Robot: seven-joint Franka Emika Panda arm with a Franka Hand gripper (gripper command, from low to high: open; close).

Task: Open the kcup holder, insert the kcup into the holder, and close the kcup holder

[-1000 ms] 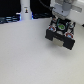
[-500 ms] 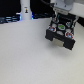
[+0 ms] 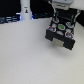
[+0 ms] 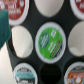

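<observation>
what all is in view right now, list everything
kcup holder: one, black, on the white table toward the exterior view's right, tray of round slots exposed
kcup: one, green lid, seated in a tray slot
other pods: at least three partly visible, red or dark lids, in neighbouring slots
empty slots: several, pale inside
table: one, white
white bottle-like object: one, at the back, exterior view's left; too blurred to identify
gripper: one, above the holder, jaw state unclear

You can count one kcup holder (image 3: 61,31), one green-lidded kcup (image 4: 50,41), three red-lidded pods (image 4: 14,11), and one dark-lidded pod (image 4: 22,74) in its tray.
</observation>
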